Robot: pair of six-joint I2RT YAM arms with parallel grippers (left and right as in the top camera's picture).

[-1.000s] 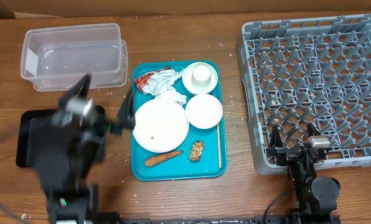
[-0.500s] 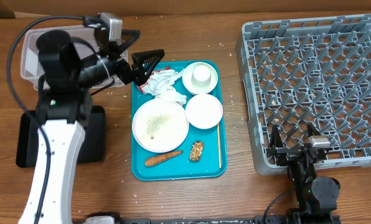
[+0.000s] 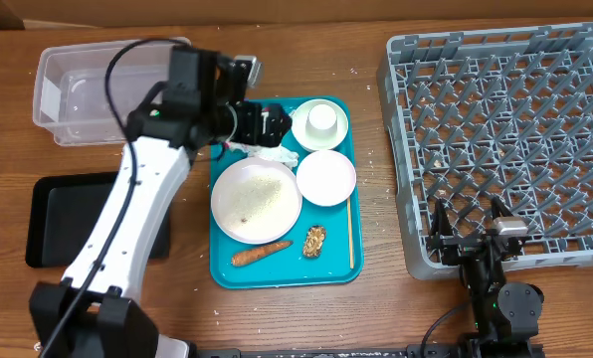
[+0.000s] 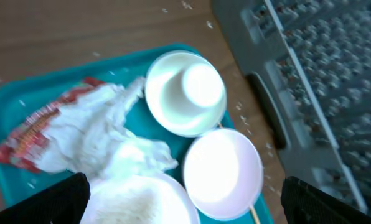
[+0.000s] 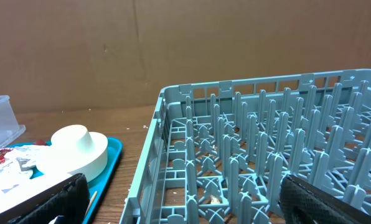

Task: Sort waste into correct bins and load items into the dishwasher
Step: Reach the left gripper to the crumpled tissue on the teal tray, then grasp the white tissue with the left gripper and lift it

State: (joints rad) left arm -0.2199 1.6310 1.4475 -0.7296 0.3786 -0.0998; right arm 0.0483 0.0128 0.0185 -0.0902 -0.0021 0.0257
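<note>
Carrot (image 3: pixel 262 255) only in overhead view

Overhead looks down; wrist views share cup (image 4: pixel 201 84).

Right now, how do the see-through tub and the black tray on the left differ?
The clear tub is see-through with tall walls; the black tray is opaque and flat with a low rim. The tub sits farther back; the tray is nearer the front, partly under the left arm. Both are rectangular and lie left of the teal tray.

Tray (image 3: pixel 277 274) between tub (image 3: pixel 83 62) and rack (image 3: pixel 495 119)
</note>
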